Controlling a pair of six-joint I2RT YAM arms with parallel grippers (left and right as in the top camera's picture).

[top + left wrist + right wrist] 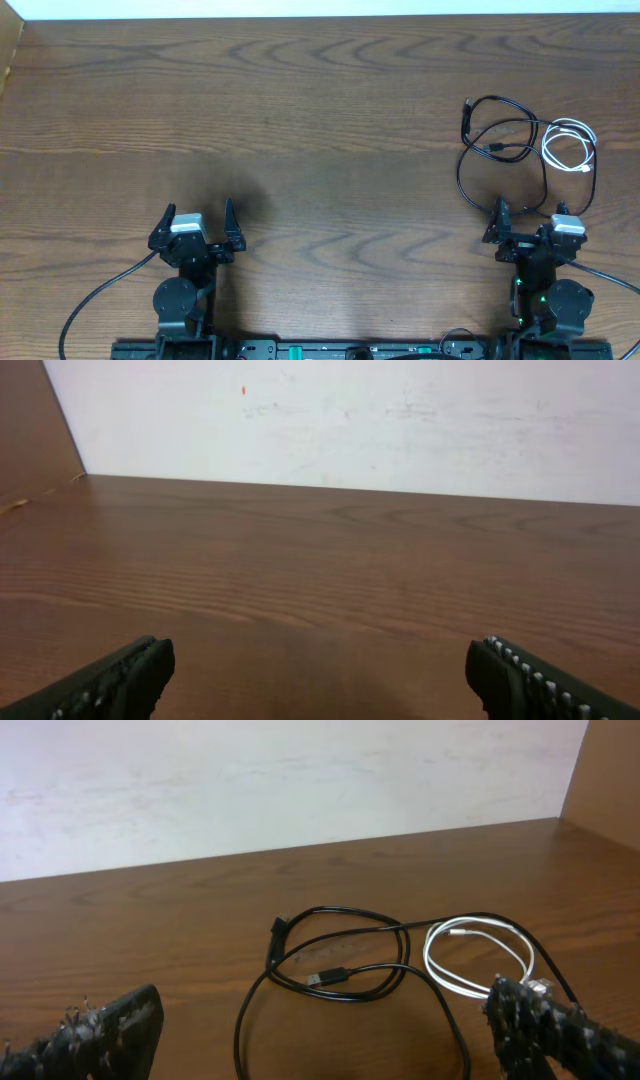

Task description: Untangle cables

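The cables lie tangled at the right side of the table. The black cable [497,148] spreads in several wide loops, its USB plug [325,977] resting inside them. The white cable [547,150] is a small coil overlapping the black loops on their right; in the right wrist view the white cable [428,960] ends by my right finger. My right gripper [529,210] stands open just short of the tangle, and in the right wrist view a black loop lies on the table between the fingers of that gripper [322,1010]. My left gripper [197,210] stands open over bare wood, far from the cables, with only bare table between the fingers of this gripper [320,665].
The brown wooden table [320,120] runs back to a white wall [350,420]. A wooden side panel [610,770] rises at the far right corner, and another one [35,420] at the far left.
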